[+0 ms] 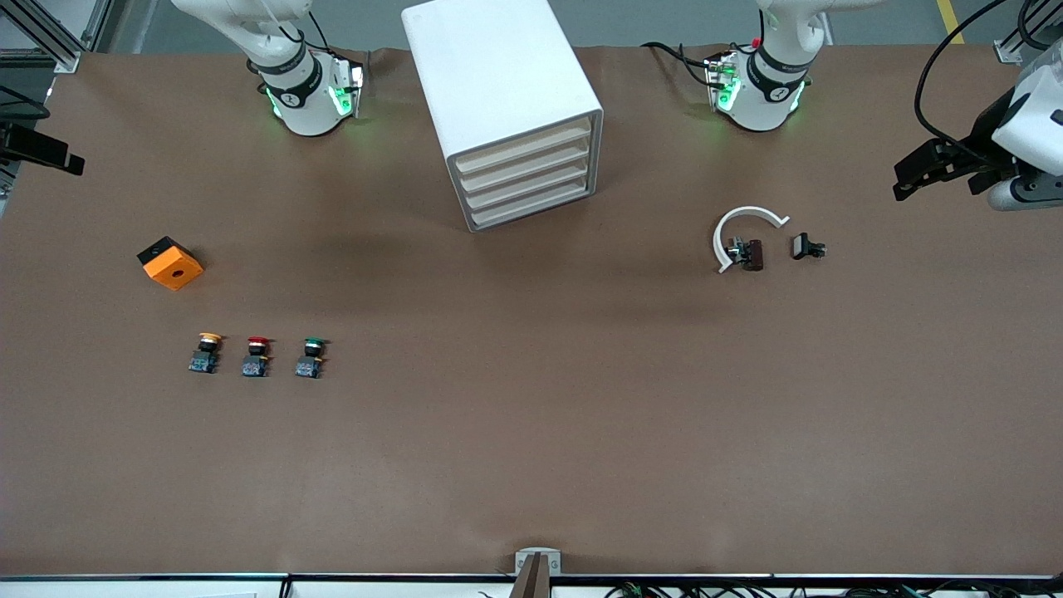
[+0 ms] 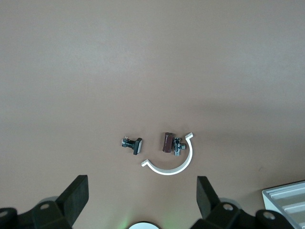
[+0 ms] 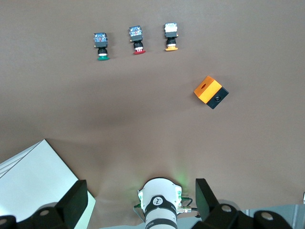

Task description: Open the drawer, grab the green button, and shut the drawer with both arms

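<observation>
At the table's middle, cabinet (image 1: 507,108) has all four drawers shut, w/ green button (image 1: 311,357) out near the front camera beside red button (image 1: 257,356); left gripper (image 2: 143,202) and right gripper (image 3: 138,202), both spread and empty, risk pulling the wrong drawer or grabbing the wrong cap.

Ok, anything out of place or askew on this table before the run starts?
Mostly tidy. The cabinet sits turned at an angle to the table edge, all four drawers shut. The green button stands on the table in a row with the red button and the yellow button, not in a drawer.
</observation>
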### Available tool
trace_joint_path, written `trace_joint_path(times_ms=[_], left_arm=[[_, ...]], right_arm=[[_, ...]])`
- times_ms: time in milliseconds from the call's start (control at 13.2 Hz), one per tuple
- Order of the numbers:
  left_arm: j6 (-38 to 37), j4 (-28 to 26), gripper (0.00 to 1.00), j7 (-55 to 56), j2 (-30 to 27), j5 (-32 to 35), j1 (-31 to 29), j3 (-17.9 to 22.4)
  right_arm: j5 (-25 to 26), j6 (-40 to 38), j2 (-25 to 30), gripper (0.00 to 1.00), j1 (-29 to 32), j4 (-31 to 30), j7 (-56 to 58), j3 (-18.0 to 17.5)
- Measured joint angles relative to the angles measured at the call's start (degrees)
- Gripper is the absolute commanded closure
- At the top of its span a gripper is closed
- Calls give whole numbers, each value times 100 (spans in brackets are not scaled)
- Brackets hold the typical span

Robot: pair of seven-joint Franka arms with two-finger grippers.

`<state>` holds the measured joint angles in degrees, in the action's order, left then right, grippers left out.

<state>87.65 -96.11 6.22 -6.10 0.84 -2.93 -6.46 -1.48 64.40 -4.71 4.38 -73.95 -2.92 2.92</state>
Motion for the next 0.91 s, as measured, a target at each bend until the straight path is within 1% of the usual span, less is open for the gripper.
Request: trace_joint_path(times_ms=[304,532,684,912], left_arm=[[-7,-165,0,-42,-147,-2,7,-1],[-7,-357,0,-43,-321,-3,8,-1],[-7,-427,0,-43,-373,-3,8,-1],[-3,-460,0,-43,-378,-4,8,-1]], right_arm=[[-22,50,75,0,-27,-39,1,-12],[-21,268,141,0,-249,-201,-8,78],[-21,593,346,0,-268,-579,-8,152],[-21,1116,920,0,-268,-1381,-8,188]])
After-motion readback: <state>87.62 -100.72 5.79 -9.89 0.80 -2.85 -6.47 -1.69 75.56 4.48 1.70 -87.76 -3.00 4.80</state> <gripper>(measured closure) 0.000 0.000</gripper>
